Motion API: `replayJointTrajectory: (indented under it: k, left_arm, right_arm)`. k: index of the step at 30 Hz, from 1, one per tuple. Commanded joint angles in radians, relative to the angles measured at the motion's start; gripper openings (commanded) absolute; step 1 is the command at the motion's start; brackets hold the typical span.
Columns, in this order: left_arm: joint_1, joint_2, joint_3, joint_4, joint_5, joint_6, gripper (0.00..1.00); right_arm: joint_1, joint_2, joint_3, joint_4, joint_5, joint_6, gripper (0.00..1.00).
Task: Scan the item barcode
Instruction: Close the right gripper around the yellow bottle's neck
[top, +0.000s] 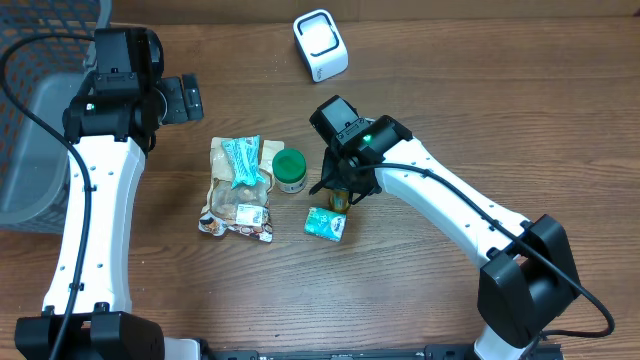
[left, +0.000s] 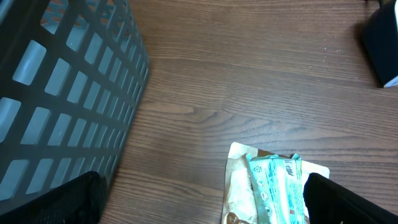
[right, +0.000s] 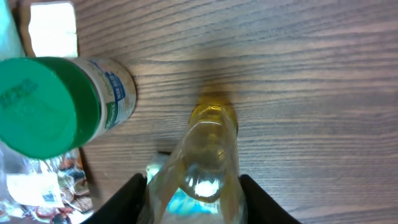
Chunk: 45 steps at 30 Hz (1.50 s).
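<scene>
The small bottle (right: 208, 155) is clear with a yellow tint; it sits on the worktop (top: 450, 110) right of a green-lidded jar (top: 290, 168) and just behind a teal packet (top: 326, 223); the right gripper (top: 340, 193) reaches down over it, fingers close on each side, though I cannot tell if they clamp it; the left gripper (top: 185, 98) hangs released beside the basket (top: 40, 130).

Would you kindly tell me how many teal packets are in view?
2. One teal packet lies atop the brown bag, left of the green-lidded jar; the other lies on the table beside the bottle. More could be hidden under the bag.
</scene>
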Motion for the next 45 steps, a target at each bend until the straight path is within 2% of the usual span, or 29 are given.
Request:
replayJointTrajectory:
  k: [1, 9, 12, 30, 38, 45]
  left_arm:
    - [-0.002, 0.000, 0.007, 0.001, -0.010, 0.007, 1.00]
    - [-0.002, 0.000, 0.007, 0.001, -0.010, 0.007, 1.00]
    - [-0.002, 0.000, 0.007, 0.001, -0.010, 0.007, 0.99]
    - [-0.002, 0.000, 0.007, 0.001, -0.010, 0.007, 0.99]
    - [-0.002, 0.000, 0.007, 0.001, -0.010, 0.007, 1.00]
    - [-0.002, 0.000, 0.007, 0.001, -0.010, 0.007, 1.00]
  right_arm:
    - [-0.006, -0.011, -0.006, 0.005, 0.017, -0.128, 0.36]
    - [-0.069, -0.015, 0.044, -0.033, 0.104, -0.158, 0.34]
    - [-0.097, -0.018, 0.079, -0.053, 0.102, -0.204, 0.34]
    - [-0.125, -0.011, 0.056, -0.048, 0.050, -0.208, 0.35]
    - [-0.125, -0.011, 0.052, -0.054, 0.050, -0.208, 0.70]
    - [-0.125, -0.011, 0.044, -0.047, 0.050, -0.208, 0.74]
